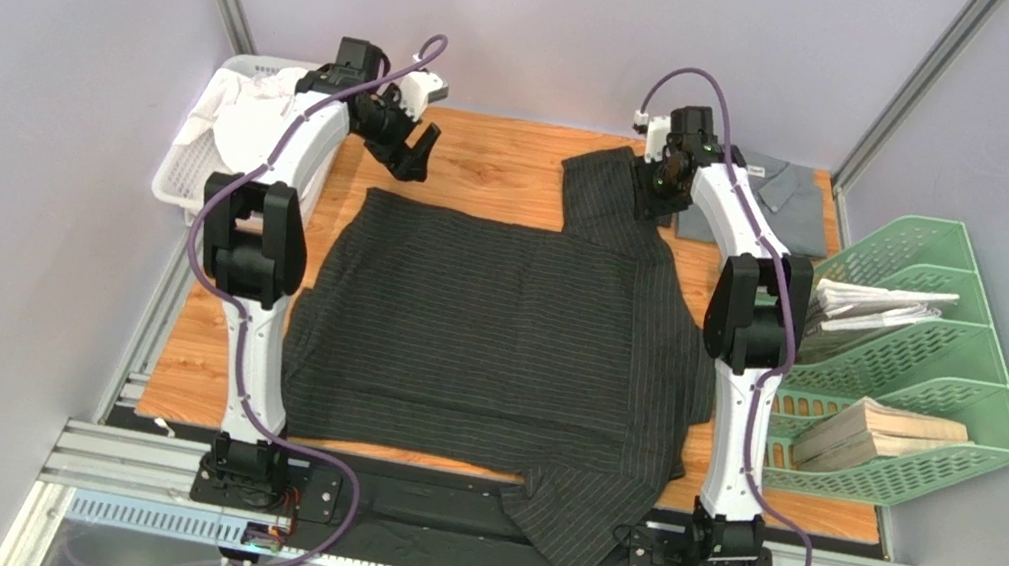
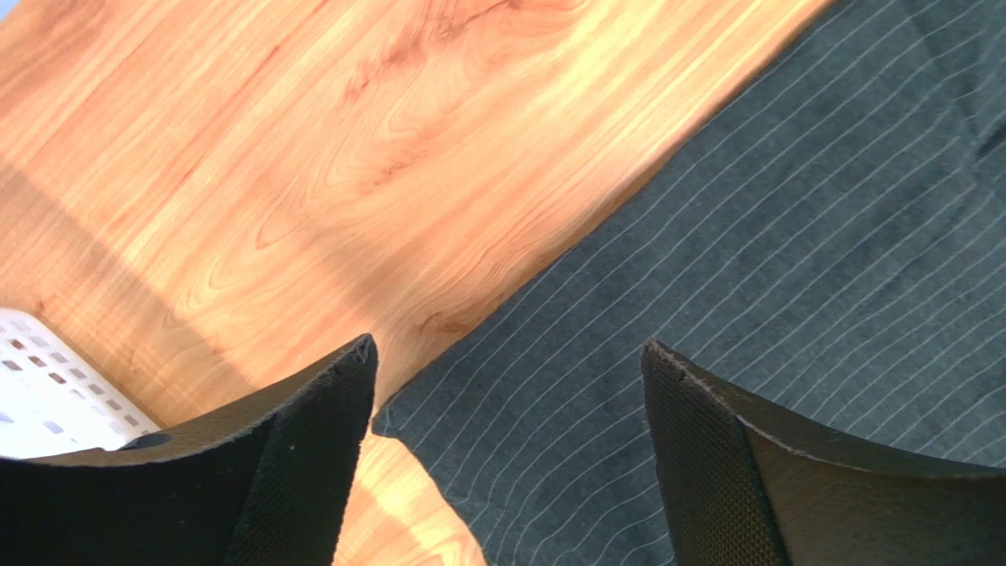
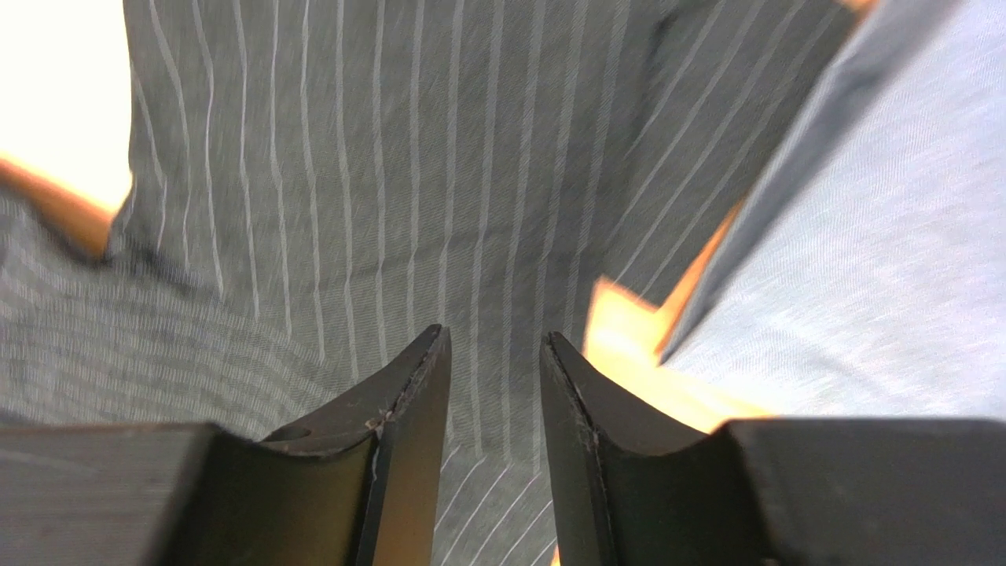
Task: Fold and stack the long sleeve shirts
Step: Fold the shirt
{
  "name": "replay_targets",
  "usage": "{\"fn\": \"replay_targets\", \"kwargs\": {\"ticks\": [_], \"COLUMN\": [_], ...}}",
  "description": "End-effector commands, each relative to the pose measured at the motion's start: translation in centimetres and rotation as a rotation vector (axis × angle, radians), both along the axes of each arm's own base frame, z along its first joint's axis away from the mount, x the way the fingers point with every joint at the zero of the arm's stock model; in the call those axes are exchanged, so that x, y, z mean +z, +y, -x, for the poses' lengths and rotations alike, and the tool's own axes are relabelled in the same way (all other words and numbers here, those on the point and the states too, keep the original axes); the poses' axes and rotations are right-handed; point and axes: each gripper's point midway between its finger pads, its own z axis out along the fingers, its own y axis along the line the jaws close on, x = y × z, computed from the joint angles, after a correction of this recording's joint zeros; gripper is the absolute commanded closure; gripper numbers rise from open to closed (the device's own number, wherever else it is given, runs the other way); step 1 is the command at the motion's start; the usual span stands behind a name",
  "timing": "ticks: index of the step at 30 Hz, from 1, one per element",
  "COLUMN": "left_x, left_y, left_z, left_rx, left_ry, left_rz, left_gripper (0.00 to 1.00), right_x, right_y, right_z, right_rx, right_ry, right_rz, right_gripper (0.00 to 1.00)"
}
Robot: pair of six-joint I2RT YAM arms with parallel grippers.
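A wooden bench (image 1: 484, 166) is seen from above, closed in by plain grey walls and slanting metal posts. The black pinstriped shirt (image 1: 486, 341) is spread flat over most of it. Its long axis is laid from 9 to 3 o'clock, with the straight hem edge at 9 and the shoulders at 3. One sleeve (image 1: 609, 194) is pointed towards 12 o'clock on the wood, and the other sleeve (image 1: 580, 516) is draped over the near edge at 6 o'clock. The grey shirt (image 1: 783, 198) is set as a compact rectangle in the far corner at 1 o'clock. A white basket (image 1: 187, 165) holding white cloth is placed at 10 o'clock, and a green tray rack (image 1: 953, 370) with papers at 3 o'clock. The left arm (image 1: 261, 245) is stretched to 11 o'clock, the right arm (image 1: 748, 322) to 12 o'clock over the far sleeve.

In the left wrist view, the left jaws are held wide apart and nothing is gripped. A corner of the pinstriped shirt is seen between them on bare wood, with the basket at 8 o'clock.

In the right wrist view, the right jaws are parted by a narrow gap only. Pinstriped cloth is seen beneath and through the gap, and none is seen nipped. The grey shirt is at 2 o'clock, with a strip of bench between the two shirts.
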Motion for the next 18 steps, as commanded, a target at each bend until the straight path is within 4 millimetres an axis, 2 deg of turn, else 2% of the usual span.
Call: {"fn": "replay_targets", "kwargs": {"ticks": [1,8,14,18], "left_x": [0.5,-0.6,-1.4,-1.9], "left_y": [0.7,0.7,1.0,1.6], "left_z": [-1.4,-1.4,-1.3,-1.6], "left_rx": [0.031,0.036,0.042,0.061], "left_ry": [0.001,0.033,0.049,0.054], "left_rz": [0.014,0.022,0.010,0.002], "left_gripper": [0.15,0.16,0.15,0.15], "right_x": [2.0,-0.1,-2.3,-2.7], "right_y": [-0.5,-0.4,0.0,-0.1], "right_z": [-4.6,-6.0,-5.8,-5.6], "right_rx": [-0.076,-0.114,-0.123,-0.114], "right_ry": [-0.162,-0.173,-0.129,-0.115], "right_rz": [-0.019,-0.036,-0.055,-0.060], "right_gripper": [0.62,0.63,0.63,0.68]}}
